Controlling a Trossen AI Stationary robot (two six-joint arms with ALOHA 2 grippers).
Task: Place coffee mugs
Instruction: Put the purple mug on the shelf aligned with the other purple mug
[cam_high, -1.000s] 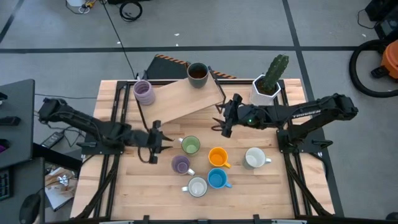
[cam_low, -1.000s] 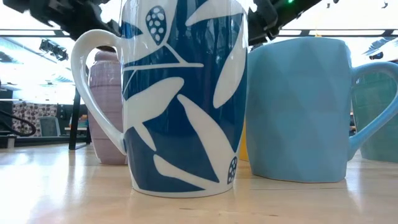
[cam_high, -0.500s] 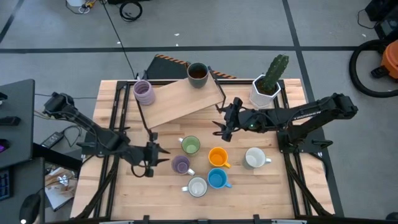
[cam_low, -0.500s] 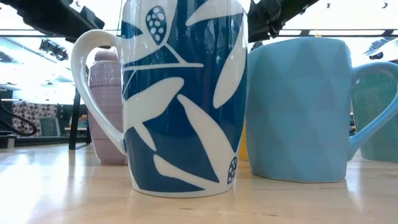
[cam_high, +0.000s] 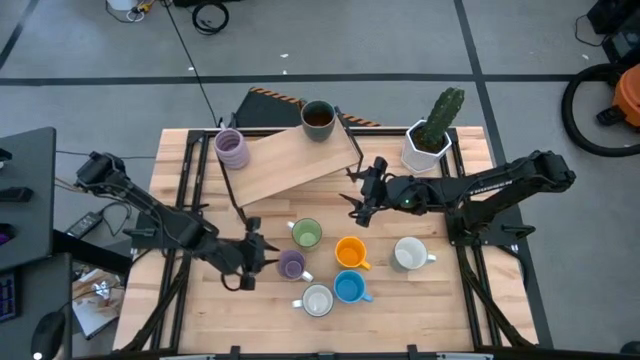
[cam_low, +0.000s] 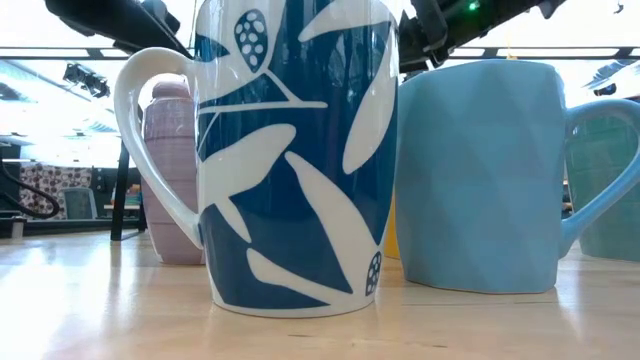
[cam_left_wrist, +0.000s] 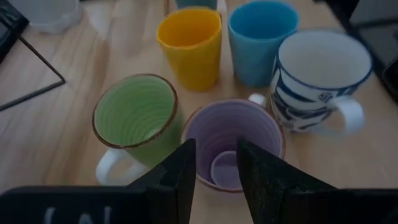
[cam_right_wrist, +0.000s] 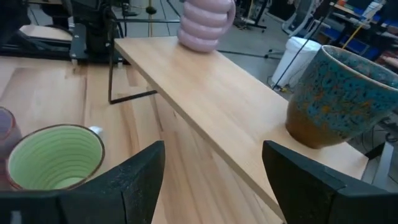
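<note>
Nearest to the front edge of the table (cam_high: 420, 310) stand the white mug with blue leaves (cam_high: 317, 300) and the blue mug (cam_high: 349, 288), side by side; in the low view they fill almost everything. Just behind them is the purple mug (cam_high: 291, 264), and the left gripper (cam_high: 256, 256) is still above and short of it on the left side. In the left wrist view both fingers are still above and in front of this purple mug, with no wall between them; the fingers are only a little apart. The orange mug (cam_high: 350, 251) and a white mug (cam_high: 408, 253) stand in the same row to the right. The green mug (cam_high: 306, 234) is a little farther, just beside the purple one.

Farther back, the right gripper (cam_high: 359, 205) hangs with its fingers spread wide and holds nothing, near the right end of the wooden shelf (cam_high: 295, 160). On this raised shelf stand a second purple mug (cam_high: 232, 148) at the left end and the dark brown mug (cam_high: 317, 118) at the far end. The white pot with a cactus (cam_high: 430, 140) is at the far right corner.
</note>
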